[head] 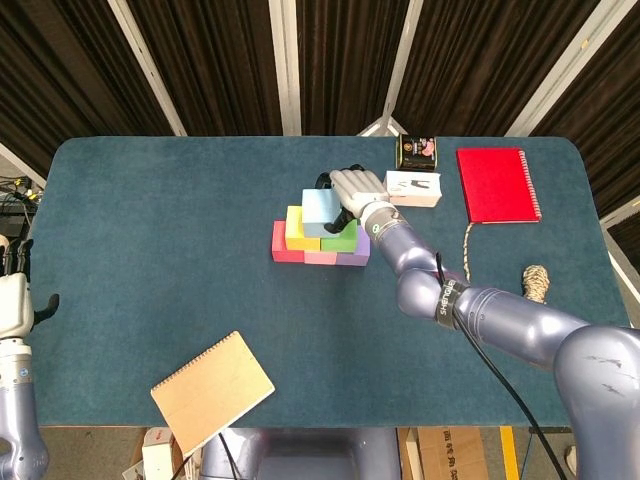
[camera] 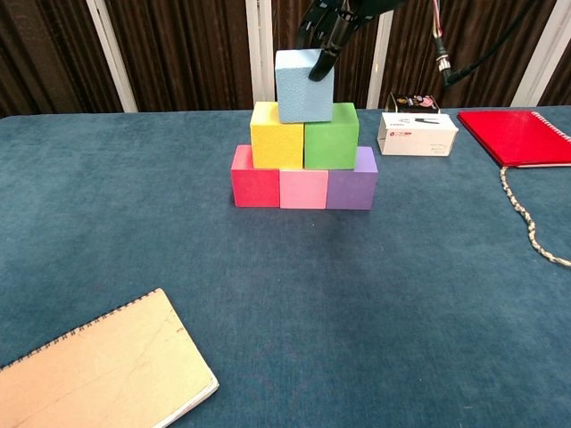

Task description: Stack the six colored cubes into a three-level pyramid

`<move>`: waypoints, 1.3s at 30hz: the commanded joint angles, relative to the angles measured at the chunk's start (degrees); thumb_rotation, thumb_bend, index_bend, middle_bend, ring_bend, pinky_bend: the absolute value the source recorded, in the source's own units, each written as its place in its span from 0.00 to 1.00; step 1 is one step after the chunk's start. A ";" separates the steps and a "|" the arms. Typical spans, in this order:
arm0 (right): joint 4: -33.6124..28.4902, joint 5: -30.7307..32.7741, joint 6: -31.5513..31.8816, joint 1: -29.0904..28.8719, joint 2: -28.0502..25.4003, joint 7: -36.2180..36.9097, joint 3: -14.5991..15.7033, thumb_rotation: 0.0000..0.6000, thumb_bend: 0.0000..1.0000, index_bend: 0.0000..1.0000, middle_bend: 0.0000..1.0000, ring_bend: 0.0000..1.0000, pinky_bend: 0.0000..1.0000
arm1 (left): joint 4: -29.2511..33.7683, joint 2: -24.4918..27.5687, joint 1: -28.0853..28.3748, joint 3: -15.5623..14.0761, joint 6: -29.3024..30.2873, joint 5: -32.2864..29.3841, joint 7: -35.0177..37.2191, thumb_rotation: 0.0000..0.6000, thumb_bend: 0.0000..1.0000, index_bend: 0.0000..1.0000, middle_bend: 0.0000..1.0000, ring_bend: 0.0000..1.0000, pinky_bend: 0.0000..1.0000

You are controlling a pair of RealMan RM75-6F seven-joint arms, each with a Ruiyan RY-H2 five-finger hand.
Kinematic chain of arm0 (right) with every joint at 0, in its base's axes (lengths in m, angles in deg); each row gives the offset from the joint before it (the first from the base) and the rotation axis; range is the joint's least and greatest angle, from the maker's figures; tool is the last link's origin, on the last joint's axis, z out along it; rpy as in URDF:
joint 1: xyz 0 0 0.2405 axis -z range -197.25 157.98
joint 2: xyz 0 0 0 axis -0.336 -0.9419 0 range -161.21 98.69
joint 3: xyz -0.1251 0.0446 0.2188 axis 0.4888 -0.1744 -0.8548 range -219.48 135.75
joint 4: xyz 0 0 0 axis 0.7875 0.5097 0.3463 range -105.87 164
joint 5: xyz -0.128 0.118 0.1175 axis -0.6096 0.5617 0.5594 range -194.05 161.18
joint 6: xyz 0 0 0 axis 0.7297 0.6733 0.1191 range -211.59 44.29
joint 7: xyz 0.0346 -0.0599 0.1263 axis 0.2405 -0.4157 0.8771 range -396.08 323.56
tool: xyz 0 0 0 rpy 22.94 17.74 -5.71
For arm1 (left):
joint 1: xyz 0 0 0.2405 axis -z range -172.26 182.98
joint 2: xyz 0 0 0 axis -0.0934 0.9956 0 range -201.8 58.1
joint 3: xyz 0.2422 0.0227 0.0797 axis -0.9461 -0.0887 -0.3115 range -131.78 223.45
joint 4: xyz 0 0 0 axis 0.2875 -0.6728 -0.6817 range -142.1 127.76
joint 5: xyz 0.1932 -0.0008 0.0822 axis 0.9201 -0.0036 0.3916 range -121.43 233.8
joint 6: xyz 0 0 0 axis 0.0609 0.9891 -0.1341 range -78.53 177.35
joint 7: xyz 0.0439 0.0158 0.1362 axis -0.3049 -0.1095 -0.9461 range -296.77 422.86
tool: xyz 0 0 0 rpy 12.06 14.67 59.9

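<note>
A light blue cube (head: 320, 208) (camera: 303, 85) sits on top of the stack, over the seam between a yellow cube (head: 296, 226) (camera: 277, 134) and a green cube (head: 344, 239) (camera: 331, 135). Beneath them a red cube (head: 284, 244) (camera: 255, 187), a pink cube (head: 320, 257) (camera: 303, 189) and a purple cube (head: 356, 258) (camera: 351, 189) form the bottom row. My right hand (head: 352, 186) (camera: 328, 27) reaches in from the right and grips the blue cube at its upper right. My left hand (head: 14, 298) hangs off the table's left edge, holding nothing.
A white box (head: 412, 187) (camera: 417, 134) and a dark tin (head: 418, 150) stand just right of the stack. A red notebook (head: 497, 184) (camera: 517, 135) and a rope (head: 537, 280) (camera: 531, 227) lie further right. A tan notebook (head: 212, 390) (camera: 98, 370) lies near the front left.
</note>
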 commanded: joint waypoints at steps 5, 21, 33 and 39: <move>0.13 -0.02 -0.24 -0.41 0.17 0.28 0.50 1.00 0.30 0.33 0.24 0.12 0.00 | -0.01 -0.05 -0.02 0.07 0.08 -0.05 -0.10 1.00 0.35 0.07 0.02 0.00 0.00; -0.39 0.03 -0.70 -1.26 -0.44 1.01 1.92 1.00 0.30 0.29 0.21 0.08 0.00 | -0.07 -0.18 -0.12 0.32 0.31 -0.32 -0.22 1.00 0.35 0.06 0.02 0.00 0.00; -0.84 -0.40 -2.00 -1.87 -1.14 1.93 2.66 1.00 0.30 0.23 0.19 0.05 0.00 | -0.23 -0.40 -0.11 0.46 0.44 -0.46 -0.38 1.00 0.35 0.06 0.02 0.00 0.00; -0.97 -0.52 -2.07 -2.20 -1.28 2.47 3.05 1.00 0.30 0.20 0.17 0.03 0.00 | -0.30 -0.47 -0.14 0.47 0.55 -0.45 -0.47 1.00 0.35 0.06 0.02 0.00 0.00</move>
